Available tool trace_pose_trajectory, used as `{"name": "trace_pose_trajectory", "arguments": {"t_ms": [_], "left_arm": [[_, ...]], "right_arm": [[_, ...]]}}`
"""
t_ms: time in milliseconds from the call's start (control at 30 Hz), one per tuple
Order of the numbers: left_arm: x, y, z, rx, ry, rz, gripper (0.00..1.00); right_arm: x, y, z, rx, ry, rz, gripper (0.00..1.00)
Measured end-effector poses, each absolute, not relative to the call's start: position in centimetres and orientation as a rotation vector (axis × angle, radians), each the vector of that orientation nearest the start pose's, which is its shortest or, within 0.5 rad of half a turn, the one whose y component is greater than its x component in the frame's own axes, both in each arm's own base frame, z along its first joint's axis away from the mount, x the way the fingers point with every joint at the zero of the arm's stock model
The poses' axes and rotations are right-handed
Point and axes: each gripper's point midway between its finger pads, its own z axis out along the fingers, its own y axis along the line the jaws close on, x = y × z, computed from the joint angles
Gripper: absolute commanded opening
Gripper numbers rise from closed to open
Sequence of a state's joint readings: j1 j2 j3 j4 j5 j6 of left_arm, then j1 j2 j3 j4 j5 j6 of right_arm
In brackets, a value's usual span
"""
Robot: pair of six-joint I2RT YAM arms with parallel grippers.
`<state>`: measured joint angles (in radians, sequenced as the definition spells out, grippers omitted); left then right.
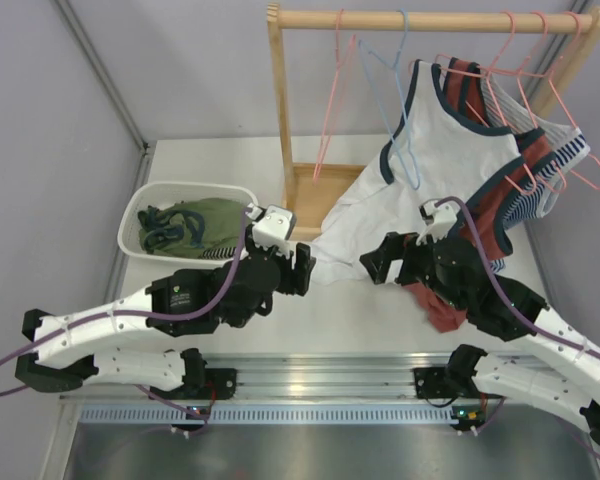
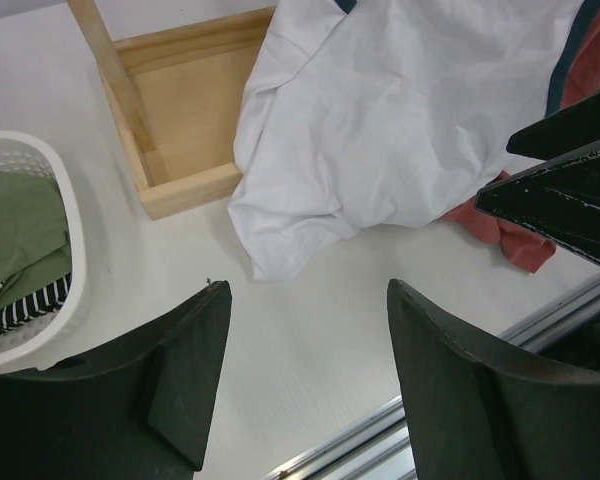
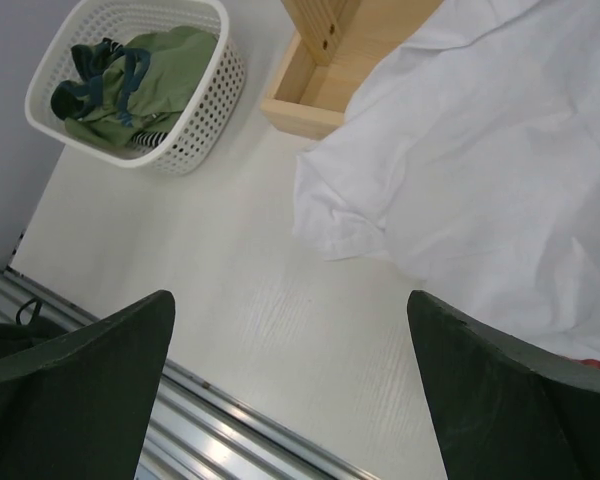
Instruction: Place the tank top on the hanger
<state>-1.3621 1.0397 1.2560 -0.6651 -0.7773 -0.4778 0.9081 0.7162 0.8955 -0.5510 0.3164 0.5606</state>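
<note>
Left gripper (image 1: 305, 268) and right gripper (image 1: 378, 262): I see the left part open, the right wide open, both empty. Tank top (image 1: 195, 225) in basket (image 1: 138, 208), left of left gripper; hanger (image 1: 398, 75) beyond both.

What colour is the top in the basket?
The tank top is olive green with navy trim, clearest in the right wrist view.

**A:** Where is the tank top (image 1: 205, 222) lying?
**B:** It is lying in the basket (image 1: 180, 187), which is sitting at the left of the table (image 1: 350, 310), beside the rack (image 1: 277, 110).
**A:** And the hanger (image 1: 401, 40)?
**B:** It is hanging from the rack's rail (image 1: 450, 18) at the back, at the left edge of the shirt (image 1: 440, 150).
</note>
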Motion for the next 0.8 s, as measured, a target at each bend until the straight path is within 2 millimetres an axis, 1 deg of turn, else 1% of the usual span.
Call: {"name": "trace_pose_trajectory", "arguments": {"t_ms": [133,333,367,433,500,567,633,700,733,800], "left_arm": [[16.8,-25.9,32.6,0.354,1.878,-0.460,0.69],[17.4,-25.3,32.6,0.276,1.879,-0.424,0.70],[17.6,-25.1,32.5,0.252,1.880,-0.409,0.72],[18.2,-24.5,32.3,0.205,1.888,-0.370,0.72],[19.5,-23.6,31.9,0.136,1.911,-0.317,0.72],[22.2,-21.9,31.3,0.026,1.943,-0.242,0.71],[25.2,-19.3,30.3,-0.096,1.966,-0.147,0.71],[28.2,-15.4,29.0,-0.245,1.986,-0.018,0.70],[29.3,-13.8,28.5,-0.308,1.994,0.028,0.69],[31.6,-9.6,26.8,-0.470,2.011,0.136,0.68]], "right_arm": [[19.2,19.2,26.7,-0.135,1.979,0.673,1.00],[18.9,19.6,26.5,-0.184,1.986,0.681,1.00],[18.8,19.7,26.4,-0.191,1.988,0.680,1.00],[18.8,19.9,26.0,-0.212,2.000,0.675,1.00],[18.8,20.1,25.6,-0.228,2.012,0.674,1.00],[18.6,20.4,25.0,-0.252,2.027,0.678,1.00],[18.3,20.6,24.4,-0.273,2.042,0.686,1.00],[18.1,20.7,23.9,-0.289,2.053,0.689,1.00],[18.0,20.8,23.8,-0.297,2.057,0.692,1.00],[17.8,21.0,23.5,-0.312,2.065,0.704,1.00]]}}
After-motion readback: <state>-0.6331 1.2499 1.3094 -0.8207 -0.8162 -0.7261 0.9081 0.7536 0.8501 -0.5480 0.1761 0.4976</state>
